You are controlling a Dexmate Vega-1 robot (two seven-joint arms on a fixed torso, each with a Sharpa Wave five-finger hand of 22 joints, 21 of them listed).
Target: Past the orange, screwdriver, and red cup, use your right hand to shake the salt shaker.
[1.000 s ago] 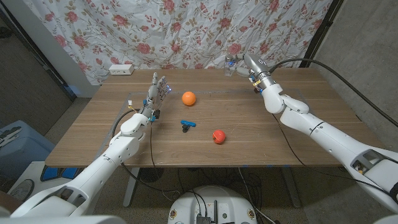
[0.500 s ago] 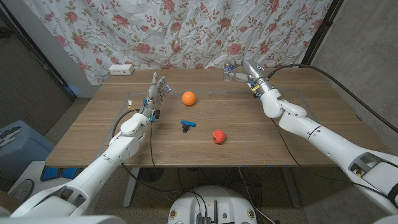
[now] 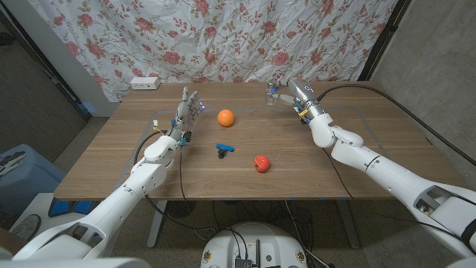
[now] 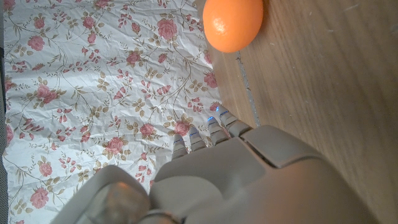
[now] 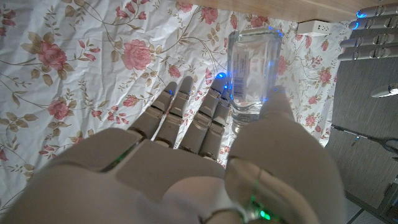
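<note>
While gripped, clear boxy salt shaker (image 5: 251,65)

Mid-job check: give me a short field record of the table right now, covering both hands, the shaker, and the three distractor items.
right hand: at the table's far edge, holding the salt shaker
salt shaker: clear glass, between thumb and fingers
left hand: open, fingers up, holds nothing
orange: far centre, just right of the left hand
screwdriver: blue handle, mid-table
red cup: nearest the front edge
</note>
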